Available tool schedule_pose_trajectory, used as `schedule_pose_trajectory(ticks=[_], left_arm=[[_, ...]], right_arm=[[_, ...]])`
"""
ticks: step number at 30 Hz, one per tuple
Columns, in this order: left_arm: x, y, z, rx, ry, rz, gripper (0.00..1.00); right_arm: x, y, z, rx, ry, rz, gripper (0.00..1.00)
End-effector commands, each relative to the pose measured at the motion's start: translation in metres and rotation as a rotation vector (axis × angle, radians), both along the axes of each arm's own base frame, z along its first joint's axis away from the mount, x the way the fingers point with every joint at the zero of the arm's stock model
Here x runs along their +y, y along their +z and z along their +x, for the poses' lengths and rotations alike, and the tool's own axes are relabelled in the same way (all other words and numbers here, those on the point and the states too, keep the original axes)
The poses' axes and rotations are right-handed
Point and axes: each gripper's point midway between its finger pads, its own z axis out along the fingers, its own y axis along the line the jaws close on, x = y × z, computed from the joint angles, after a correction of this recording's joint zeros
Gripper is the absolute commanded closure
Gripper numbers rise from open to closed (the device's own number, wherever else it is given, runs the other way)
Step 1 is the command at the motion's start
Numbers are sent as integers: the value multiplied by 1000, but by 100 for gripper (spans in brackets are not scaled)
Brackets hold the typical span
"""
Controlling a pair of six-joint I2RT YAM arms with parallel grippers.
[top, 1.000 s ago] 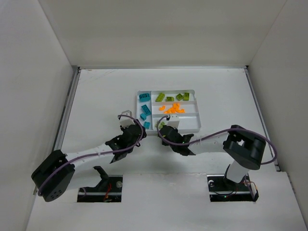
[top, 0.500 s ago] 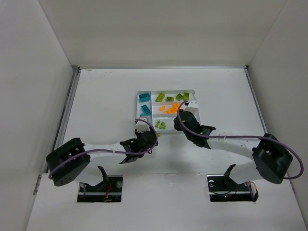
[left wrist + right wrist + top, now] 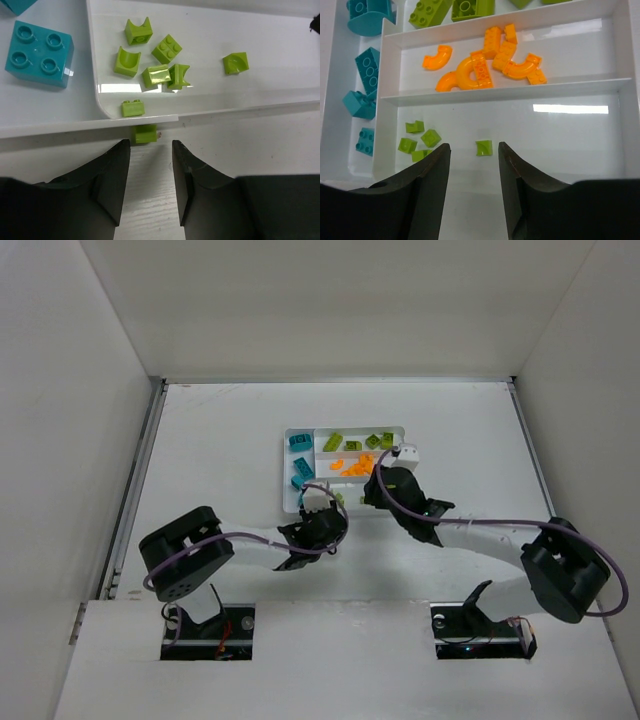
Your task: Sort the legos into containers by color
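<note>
Your left pincer (image 3: pixel 150 148) is released; the green brick (image 3: pixel 145 134) lies just ahead on the worktop (image 3: pixel 240 145), against the tray (image 3: pixel 225 111) wall facing the near edge. Move forward straight, then close gently. Your right pincer (image 3: pixel 473 146) is released too.

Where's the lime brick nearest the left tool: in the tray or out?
Out. The lime brick lies on the table against the tray wall, ahead of the open left tool.

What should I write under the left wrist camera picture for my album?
Open left gripper faces one green brick lying on the table just outside the white tray.
</note>
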Motion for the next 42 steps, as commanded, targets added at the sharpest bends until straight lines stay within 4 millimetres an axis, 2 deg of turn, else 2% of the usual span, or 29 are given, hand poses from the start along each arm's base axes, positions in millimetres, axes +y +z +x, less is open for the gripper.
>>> schedule_pose_trajectory(ticks=[1,11,14,19,21,23,26,28,30,32,36,38,39,40,42], left_arm=[[-12,11,9,-32,21,-32,66],[-16,4,9,-76,11,74,85],[-26,19,2,-100,-22,63,87],[-41,76,-4,-175,-64,-1,86],[-42,93,3,-192,-59,-32,85],[-41,101,16,-208,-46,-32,85],[-41,100,35,-205,-32,-23,84],[-43,93,48,-189,-32,-16,82],[-44,84,56,-163,-34,-16,76],[-45,78,60,-139,-41,-16,64],[-33,86,54,-152,-33,-26,43],[-17,95,49,-175,-9,-33,33],[-8,100,47,-188,8,-36,25],[2,104,45,-199,23,-39,0],[23,112,41,-217,61,-51,0]], right_arm=[[2,17,-3,-57,15,63,51],[-6,2,-35,-35,26,109,51],[-12,-1,-42,-37,23,112,51],[-26,-1,-45,-53,-9,126,51],[-30,-1,-44,-59,-18,136,51],[-31,-3,-44,-56,-19,137,51],[-34,-7,-46,-54,-29,136,51],[-36,-9,-47,-53,-36,146,51],[-39,-8,-46,-63,-47,149,51],[-41,-5,-46,-78,-54,152,51],[-52,3,-44,-123,-100,152,51],[-59,8,-44,-149,-125,157,51],[-63,11,-44,-162,-139,163,51],[-67,14,-45,-177,-153,168,51],[-78,20,-47,-207,-192,186,51]])
